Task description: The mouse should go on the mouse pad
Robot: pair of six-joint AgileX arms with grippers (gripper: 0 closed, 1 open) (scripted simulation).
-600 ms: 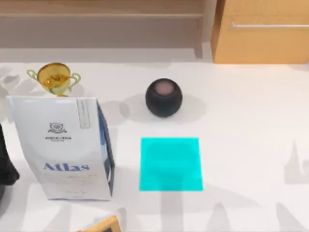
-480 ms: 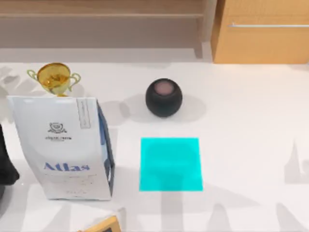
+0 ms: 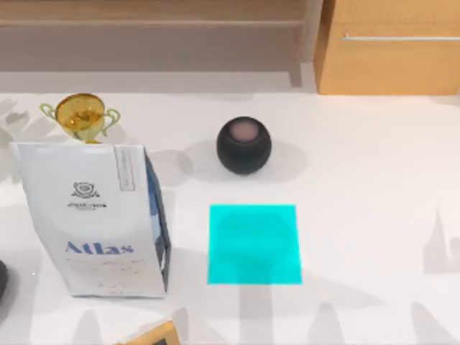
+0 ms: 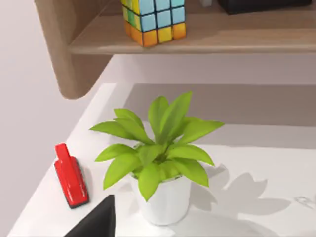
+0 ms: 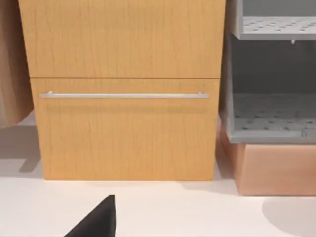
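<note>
Cyan mouse pad (image 3: 254,244) lies flat (thin, bare); mouse likely light, hard, slick, so grip its sides; left gripper (image 4: 96,221), right gripper (image 5: 96,219) opening: cannot tell

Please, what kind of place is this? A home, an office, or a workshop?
It is probably a desk in a home or office. A white tabletop carries a cyan mouse pad, a wooden drawer cabinet stands at the back, and a potted plant sits below a shelf holding a puzzle cube.

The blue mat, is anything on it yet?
No, it's bare. The top view shows the mouse pad lying flat with nothing on it; the black ball sits apart, behind it.
</note>
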